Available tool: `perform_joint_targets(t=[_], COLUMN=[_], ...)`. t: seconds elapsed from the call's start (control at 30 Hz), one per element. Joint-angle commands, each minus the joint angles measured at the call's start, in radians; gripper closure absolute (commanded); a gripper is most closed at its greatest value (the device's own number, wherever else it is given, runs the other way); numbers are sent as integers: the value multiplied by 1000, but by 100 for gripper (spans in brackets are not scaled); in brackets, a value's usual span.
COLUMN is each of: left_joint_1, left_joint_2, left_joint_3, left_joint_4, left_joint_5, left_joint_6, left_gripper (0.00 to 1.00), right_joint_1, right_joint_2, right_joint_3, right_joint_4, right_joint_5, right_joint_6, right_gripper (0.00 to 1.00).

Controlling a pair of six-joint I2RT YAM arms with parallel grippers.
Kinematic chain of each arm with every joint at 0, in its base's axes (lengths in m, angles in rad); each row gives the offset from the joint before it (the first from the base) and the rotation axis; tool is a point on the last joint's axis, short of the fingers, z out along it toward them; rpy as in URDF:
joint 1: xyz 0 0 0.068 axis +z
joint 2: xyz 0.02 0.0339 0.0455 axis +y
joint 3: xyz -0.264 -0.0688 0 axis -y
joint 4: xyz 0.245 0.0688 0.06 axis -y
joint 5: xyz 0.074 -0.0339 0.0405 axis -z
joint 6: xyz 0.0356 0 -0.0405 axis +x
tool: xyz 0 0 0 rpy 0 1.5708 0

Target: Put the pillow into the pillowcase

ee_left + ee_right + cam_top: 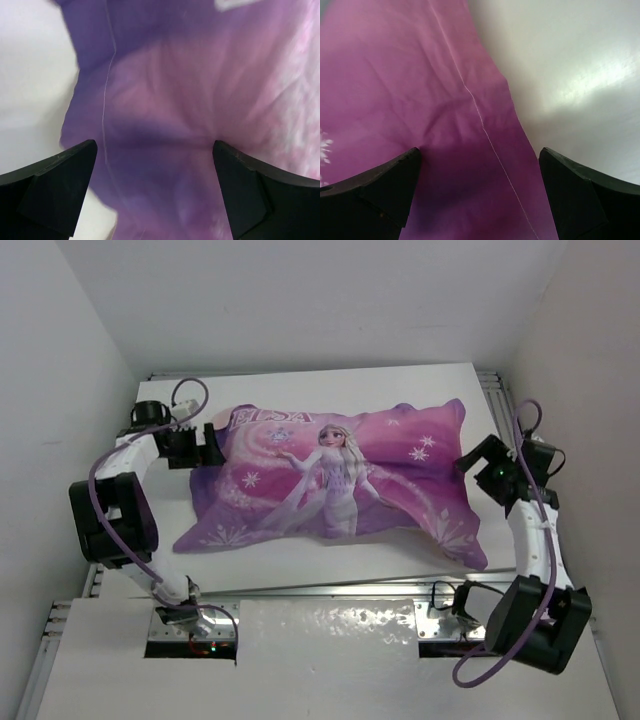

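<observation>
White table (400,385), walled on three sides. Purple princess-print pillowcase (330,480) lies plump, print side up, across table middle. Left fingers (50,190) spread wide over its left end, right fingers (585,200) spread wide over its right end; neither grips cloth.

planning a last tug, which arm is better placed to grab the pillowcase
Probably left: the open left gripper has pillowcase fabric filling its gap. The open right gripper straddles the case's edge, half over bare table.

Ahead of left end effector (210,448) and right end effector (472,462), passage is blocked by the pillowcase (330,480); bare surface (330,565) is left alongside.
</observation>
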Motion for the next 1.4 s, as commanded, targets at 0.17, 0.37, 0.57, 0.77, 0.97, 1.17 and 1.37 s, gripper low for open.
perform_joint_targets(t=[0.17, 0.37, 0.57, 0.77, 0.97, 1.17, 1.37], left_joint_1=[169, 166, 64, 34, 34, 36, 100], left_joint_2=[-194, -234, -263, -280, -283, -283, -274], left_joint_3=[15, -158, -307, -388, -394, -349, -145], left_joint_4=[-459, -646, -528, -195, -94, -124, -183], left_joint_5=[168, 103, 126, 70, 94, 169, 267], left_joint_6=[750, 1105, 1020, 753, 651, 651, 509], left_gripper=[25, 19, 0, 1, 43, 100, 100], right_joint_1=[-7, 5, 14, 25, 23, 23, 25], right_joint_2=[-415, -610, -647, -711, -727, -731, -629], right_joint_3=[-101, -182, -202, -318, -455, -495, -411], right_joint_4=[15, -164, -355, -389, -296, -153, 130], right_joint_5=[96, 96, 137, 70, 32, -15, -24], right_joint_6=[28, 85, 85, 118, 123, 144, 186], right_gripper=[1, 2, 3, 1, 8, 100, 100])
